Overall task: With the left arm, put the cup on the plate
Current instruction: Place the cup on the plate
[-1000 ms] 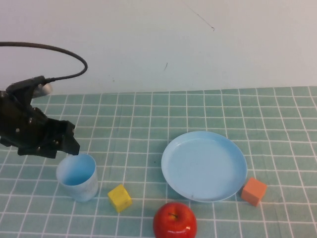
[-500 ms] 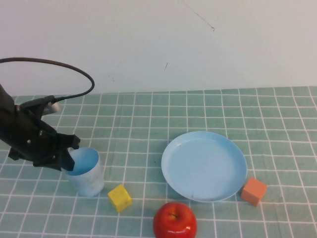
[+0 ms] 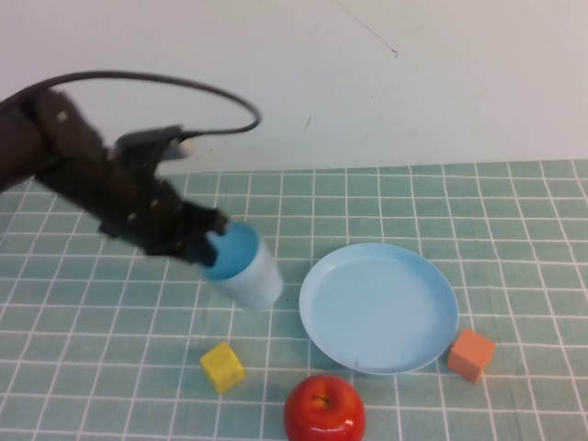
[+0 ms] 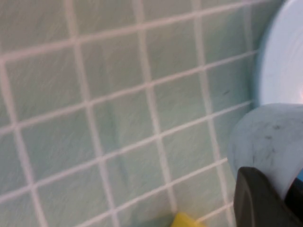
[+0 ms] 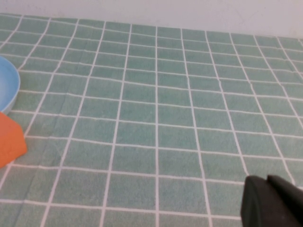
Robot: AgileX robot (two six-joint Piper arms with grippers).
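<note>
We found the left gripper (image 3: 213, 250) with its jaws clenched on the rim of the cup (image 3: 243, 269), holding it tilted above the counter (image 3: 386, 193), just left of the plate (image 3: 378, 308). Of the right gripper (image 5: 272, 204) we saw one dark tip; its jaws were shut on nothing.

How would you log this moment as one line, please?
left gripper: shut on cup, airborne | plate: bare | right gripper: parked
</note>
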